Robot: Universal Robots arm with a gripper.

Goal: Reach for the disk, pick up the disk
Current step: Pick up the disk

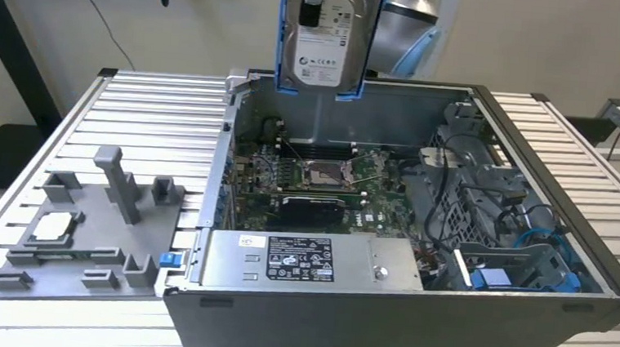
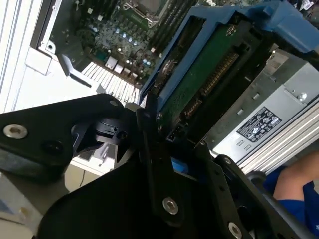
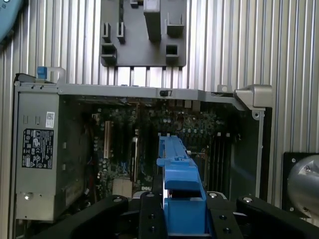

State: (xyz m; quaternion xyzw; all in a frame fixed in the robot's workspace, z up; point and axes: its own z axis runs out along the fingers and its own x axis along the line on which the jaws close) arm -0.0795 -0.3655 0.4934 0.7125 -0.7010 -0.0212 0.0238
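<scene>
Closest to my wrist cameras, the hand [image 3: 182, 205] is clamped on the disk [image 1: 321, 43]; at upper centre of the exterior view it hangs upright, long axis vertical, above the open case [image 1: 387, 326].

disk [image 1: 322, 39] above case [image 1: 387, 326] | fixture plate [image 1: 109, 241] on table [image 1: 151, 105], exterior view's left of case

A robotics lab or workshop is indicated: an opened computer case [image 1: 387, 330] is set on a slatted aluminium bench [image 1: 129, 103], a grey fixture plate [image 1: 68, 275] is laid beside it, and bare walls [image 1: 538, 42] are seen behind.
</scene>
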